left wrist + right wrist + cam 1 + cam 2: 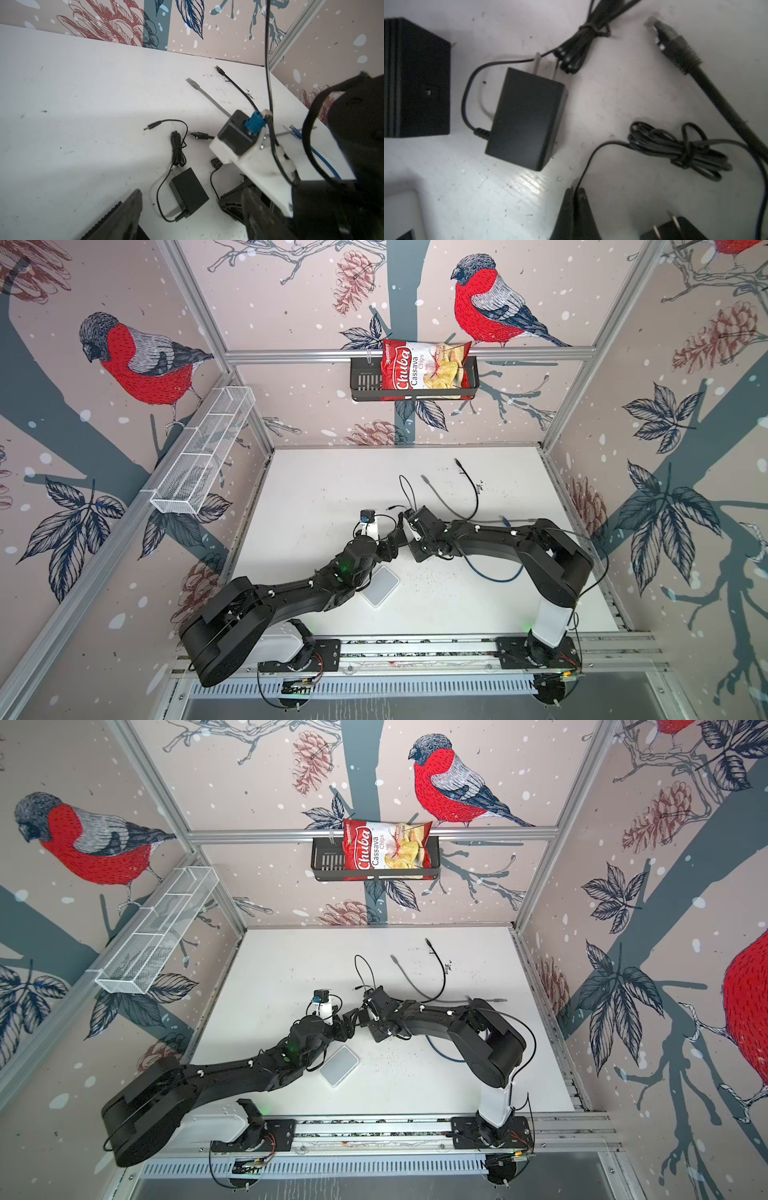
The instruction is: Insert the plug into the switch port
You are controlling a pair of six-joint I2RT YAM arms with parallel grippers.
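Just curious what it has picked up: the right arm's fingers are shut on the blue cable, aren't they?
Not the blue cable. The right fingers are shut on a thin black cord, which runs out from between them to a tied bundle. The right wrist view shows it.

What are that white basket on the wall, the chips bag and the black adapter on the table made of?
The basket looks like white-coated metal wire: a fine, see-through mesh. The bag is probably glossy plastic film; it crinkles and catches light. The adapter seems to be hard, matte black plastic, with two bare metal prongs.
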